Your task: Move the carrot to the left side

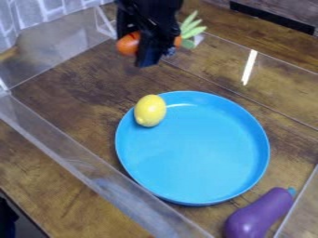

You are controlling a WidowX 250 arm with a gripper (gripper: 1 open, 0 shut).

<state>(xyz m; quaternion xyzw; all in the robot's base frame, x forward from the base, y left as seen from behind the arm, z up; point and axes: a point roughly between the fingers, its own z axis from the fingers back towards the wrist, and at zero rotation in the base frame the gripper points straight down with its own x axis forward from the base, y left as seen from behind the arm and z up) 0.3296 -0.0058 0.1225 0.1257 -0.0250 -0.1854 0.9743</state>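
Observation:
The orange carrot (126, 43) hangs above the wooden table at the back, a little left of centre. Its light green leafy top (191, 28) sticks out to the right of the dark gripper (149, 46). The gripper comes down from the top edge and is shut on the carrot across its middle, so most of the carrot's body is hidden behind the fingers. The carrot sits well above and behind the blue plate, clear of it.
A round blue plate (211, 163) lies in the middle of the table, with a yellow lemon (151, 110) on its left rim. A purple eggplant (258, 216) lies at the front right. A clear plastic wall (69, 139) runs along the left and front.

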